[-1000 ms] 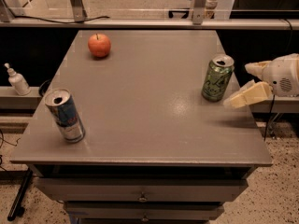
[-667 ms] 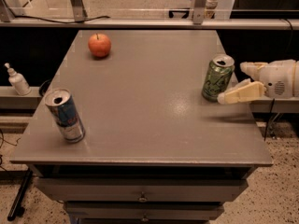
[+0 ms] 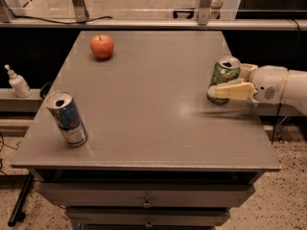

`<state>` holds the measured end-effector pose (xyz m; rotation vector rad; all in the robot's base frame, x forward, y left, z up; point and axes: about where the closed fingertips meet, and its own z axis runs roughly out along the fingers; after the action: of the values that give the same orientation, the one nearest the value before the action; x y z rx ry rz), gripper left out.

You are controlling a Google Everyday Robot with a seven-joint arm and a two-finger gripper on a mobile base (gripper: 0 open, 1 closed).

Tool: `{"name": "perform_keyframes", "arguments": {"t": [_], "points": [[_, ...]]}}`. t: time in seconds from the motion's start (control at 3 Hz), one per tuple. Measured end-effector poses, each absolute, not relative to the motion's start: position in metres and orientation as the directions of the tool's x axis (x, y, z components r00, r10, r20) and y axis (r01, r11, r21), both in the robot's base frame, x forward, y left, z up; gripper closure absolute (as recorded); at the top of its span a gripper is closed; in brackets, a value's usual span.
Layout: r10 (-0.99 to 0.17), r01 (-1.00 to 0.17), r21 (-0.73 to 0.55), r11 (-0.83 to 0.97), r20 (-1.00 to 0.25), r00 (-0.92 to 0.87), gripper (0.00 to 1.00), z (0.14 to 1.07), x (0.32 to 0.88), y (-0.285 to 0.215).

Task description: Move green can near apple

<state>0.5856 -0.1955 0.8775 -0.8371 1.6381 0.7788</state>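
Note:
The green can [image 3: 224, 70] stands upright near the table's right edge. My gripper [image 3: 225, 82] reaches in from the right and is open around the can: its near finger [image 3: 231, 91] lies across the can's front lower part, and the far finger [image 3: 247, 70] is behind the can. The can rests on the table. The apple [image 3: 102, 46], orange-red with a short dark stem, sits far off at the back left of the table [image 3: 144, 104].
A blue-and-silver can [image 3: 67, 118] stands at the front left of the table. A small white bottle [image 3: 18, 82] stands on a ledge left of the table. A rail with metal posts [image 3: 144, 24] runs behind the table. Drawers are below the front edge.
My gripper has moved left from beside the green can until its fingers sit on either side of it. The can, the apple and the blue can have not moved.

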Motion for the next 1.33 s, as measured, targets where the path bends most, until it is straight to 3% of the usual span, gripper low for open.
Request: {"name": "perform_keyframes", "arguments": {"t": [1.0, 1.33], "points": [[-0.018, -0.870, -0.011, 0.493, -1.000, 0.003, 0.87, 0.919, 0.617, -0.148], [-0.019, -0.871, -0.010, 0.492, -1.000, 0.001, 1.00, 0.919, 0.617, -0.146]]}}
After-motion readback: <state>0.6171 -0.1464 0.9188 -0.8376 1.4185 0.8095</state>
